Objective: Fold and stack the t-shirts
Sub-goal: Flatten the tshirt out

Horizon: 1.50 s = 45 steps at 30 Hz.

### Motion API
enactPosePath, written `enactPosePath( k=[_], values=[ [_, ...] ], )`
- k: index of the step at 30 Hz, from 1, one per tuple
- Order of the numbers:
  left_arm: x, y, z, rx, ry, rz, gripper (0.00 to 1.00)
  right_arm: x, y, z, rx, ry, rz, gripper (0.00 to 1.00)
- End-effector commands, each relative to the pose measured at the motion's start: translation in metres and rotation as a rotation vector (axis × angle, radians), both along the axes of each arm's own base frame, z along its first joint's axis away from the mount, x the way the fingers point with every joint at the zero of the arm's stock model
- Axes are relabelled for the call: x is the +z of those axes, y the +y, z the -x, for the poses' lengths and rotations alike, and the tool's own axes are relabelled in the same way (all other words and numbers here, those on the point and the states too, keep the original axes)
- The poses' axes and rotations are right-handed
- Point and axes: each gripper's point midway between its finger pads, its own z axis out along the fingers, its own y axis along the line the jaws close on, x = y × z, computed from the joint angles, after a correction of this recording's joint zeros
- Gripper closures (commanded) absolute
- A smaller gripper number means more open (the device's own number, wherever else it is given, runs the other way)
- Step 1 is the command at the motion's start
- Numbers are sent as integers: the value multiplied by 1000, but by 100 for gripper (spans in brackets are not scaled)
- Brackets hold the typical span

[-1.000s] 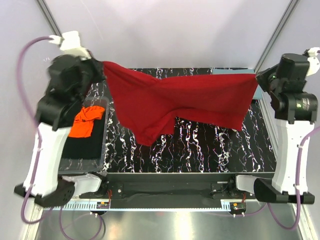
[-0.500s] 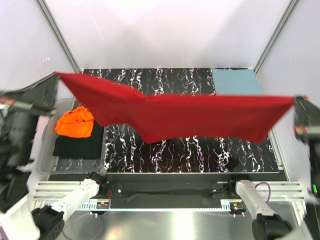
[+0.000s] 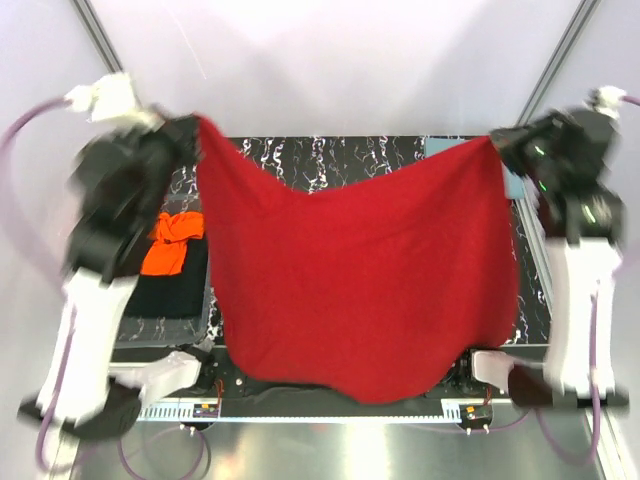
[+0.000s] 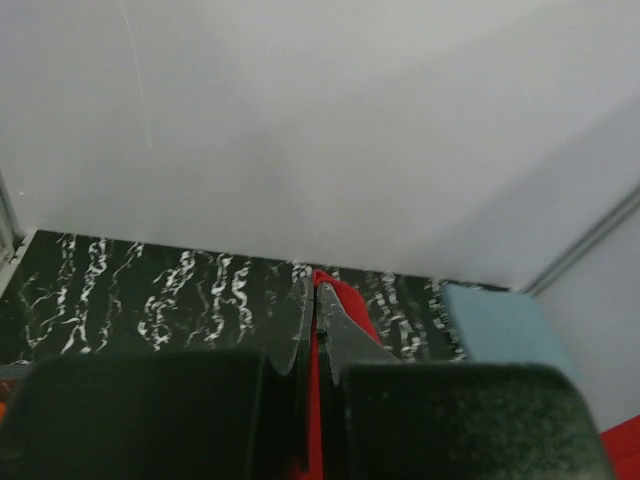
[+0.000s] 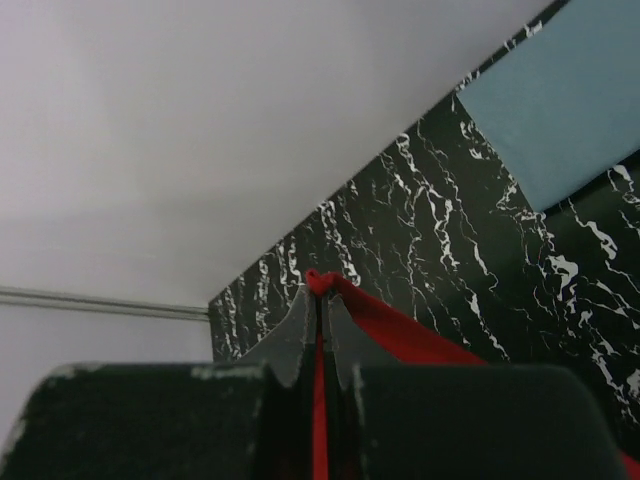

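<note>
Lighting is bright, even and diffuse. From above, my black-and-white left arm [image 3: 118, 195] and right arm [image 3: 568, 175] show motion blur.

a: what colour is the counter [image 3: 330, 160]?
b: black, with white marbled veins.
a: and the shirts?
b: the red t-shirt [image 3: 360, 270] is plain deep red, the orange t-shirt [image 3: 172, 245] bright and plain, the teal-blue t-shirt [image 4: 500, 325] dusty.

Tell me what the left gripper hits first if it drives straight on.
Ahead of the left gripper: likely the far strip of the marbled table, short of the white back wall; depth is unclear.
</note>
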Motion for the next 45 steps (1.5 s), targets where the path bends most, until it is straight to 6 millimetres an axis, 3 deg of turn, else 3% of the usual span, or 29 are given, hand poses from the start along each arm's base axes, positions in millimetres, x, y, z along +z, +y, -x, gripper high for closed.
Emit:
enactPosePath(
  k=[1, 2, 3, 4, 5, 6, 7, 8, 9, 10, 12, 13, 14, 15, 16, 17, 18, 19, 20, 21, 23, 25, 26, 27, 30, 32, 33, 39, 45],
  values=[
    [23, 6, -66, 110, -69, -81, 100, 28, 7, -54, 56, -117, 16, 100],
    [30, 16, -79, 147, -79, -90, 100, 33, 10, -65, 78, -126, 20, 100],
    [63, 23, -78, 172, -145, -71, 100, 47, 11, -86, 88, -152, 33, 100],
    [60, 30, -104, 201, -125, -72, 100, 54, 12, -96, 104, -166, 57, 100],
    [74, 31, -108, 196, -153, -56, 100, 46, 11, -122, 110, -141, 62, 100],
    [101, 33, -107, 196, -217, -32, 100, 87, 12, -112, 118, -227, 78, 100],
    [116, 35, -100, 195, -256, -23, 100, 100, 12, -113, 121, -248, 92, 100],
    [131, 36, -93, 198, -306, -14, 100, 93, 9, -133, 117, -222, 98, 100],
    [146, 38, -80, 198, -349, -8, 100, 138, 8, -102, 104, -328, 117, 100],
    [154, 38, -71, 189, -376, -3, 100, 148, 6, -97, 99, -358, 136, 100],
    [161, 32, -60, 147, -421, 1, 100, 158, -5, -87, 56, -384, 148, 100],
    [173, 26, -37, 89, -477, -16, 100, 156, -9, -85, 36, -371, 152, 100],
    [169, 21, -37, 67, -488, -22, 100, 169, -14, -58, -6, -398, 160, 100],
    [170, 21, -29, 55, -500, -25, 100, 143, -21, -75, -31, -317, 160, 100],
    [178, 20, -6, 32, -538, -23, 100, 136, -24, -72, -45, -297, 175, 100],
    [176, 18, 2, 12, -545, -25, 100, 144, -27, -46, -71, -323, 181, 100],
    [162, 16, 15, -16, -536, -32, 100, 112, -29, -59, -72, -242, 188, 100],
    [157, 7, 25, -78, -555, -41, 100, 101, -33, -56, -84, -213, 209, 100],
    [118, -3, 10, -119, -477, -47, 100, 100, -32, -38, -86, -217, 222, 100],
    [116, -4, 40, -162, -511, -15, 100, 60, -34, -48, -78, -123, 231, 100],
    [82, -17, 50, -251, -475, -4, 100, 27, -38, -40, -89, -57, 256, 100],
    [21, -23, 57, -299, -371, 40, 100, -28, -42, -27, -106, 44, 247, 100],
    [-35, -28, 42, -314, -253, 53, 100, -36, -44, -11, -125, 46, 241, 100],
    [-48, -28, 59, -331, -249, 89, 100, -77, -42, -11, -113, 129, 230, 100],
    [-131, -28, 67, -340, -101, 110, 100, -136, -29, 6, -48, 217, 185, 100],
    [-179, -27, 69, -325, 16, 110, 100, -159, -21, 19, -6, 249, 174, 100],
    [-183, -26, 78, -330, 15, 101, 100, -192, -18, 26, 13, 319, 160, 100],
    [-264, -23, 93, -291, 252, 146, 100, -284, -2, 72, 77, 538, 78, 100],
    [-300, -23, 90, -237, 391, 272, 100, -324, 15, 112, 94, 707, -51, 100]
  ],
)
